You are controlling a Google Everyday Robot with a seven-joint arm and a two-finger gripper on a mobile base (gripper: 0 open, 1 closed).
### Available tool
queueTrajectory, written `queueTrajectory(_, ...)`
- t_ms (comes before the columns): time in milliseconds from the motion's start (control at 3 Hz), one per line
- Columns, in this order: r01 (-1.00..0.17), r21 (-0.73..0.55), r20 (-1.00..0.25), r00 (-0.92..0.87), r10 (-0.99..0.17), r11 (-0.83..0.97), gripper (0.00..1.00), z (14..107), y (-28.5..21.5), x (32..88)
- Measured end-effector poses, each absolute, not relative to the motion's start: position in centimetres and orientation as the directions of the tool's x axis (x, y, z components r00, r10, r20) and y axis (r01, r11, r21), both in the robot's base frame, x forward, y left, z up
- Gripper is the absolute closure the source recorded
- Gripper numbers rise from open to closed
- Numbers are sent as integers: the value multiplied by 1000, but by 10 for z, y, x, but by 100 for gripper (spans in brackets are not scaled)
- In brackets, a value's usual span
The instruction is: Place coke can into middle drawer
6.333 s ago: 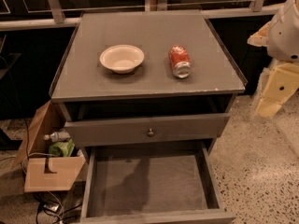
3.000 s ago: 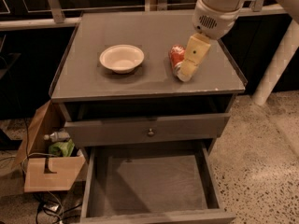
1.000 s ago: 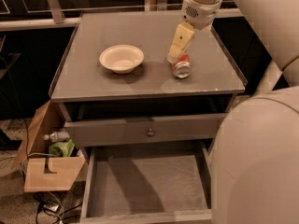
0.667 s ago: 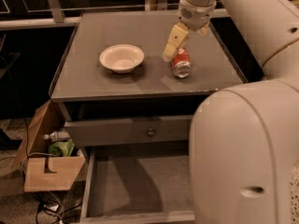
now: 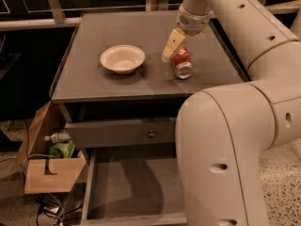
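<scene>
Quantities: one coke can [image 5: 182, 63], one bowl [image 5: 122, 58], one cardboard box [image 5: 49, 173], one middle drawer [image 5: 131, 194], one knobbed drawer front [image 5: 115, 133], one gripper [image 5: 177, 46] over the can.

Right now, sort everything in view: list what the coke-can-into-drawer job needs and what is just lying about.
Job: coke can, on its side on the cabinet top; middle drawer, pulled open; gripper, close beside the can.
Lying about: white bowl; knobbed drawer front; cardboard box.

Cabinet top [image 5: 89, 81], bowl [image 5: 122, 59], coke can [image 5: 182, 63], hand [image 5: 172, 48] above
</scene>
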State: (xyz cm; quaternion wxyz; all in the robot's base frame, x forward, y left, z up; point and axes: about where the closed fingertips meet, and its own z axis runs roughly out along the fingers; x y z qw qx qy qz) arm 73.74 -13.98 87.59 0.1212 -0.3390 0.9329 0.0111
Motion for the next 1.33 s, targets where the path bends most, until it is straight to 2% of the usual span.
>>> queueTrajectory(667,-649,-30,-195,-742,-642,760,0,846,-142,735)
queueTrajectory(1000,-649,-30,-195,-742,-642,760,19,846,-142,735)
queueTrajectory(1333,-649,-30,-195,-742,-642,760,42,846,-142,735)
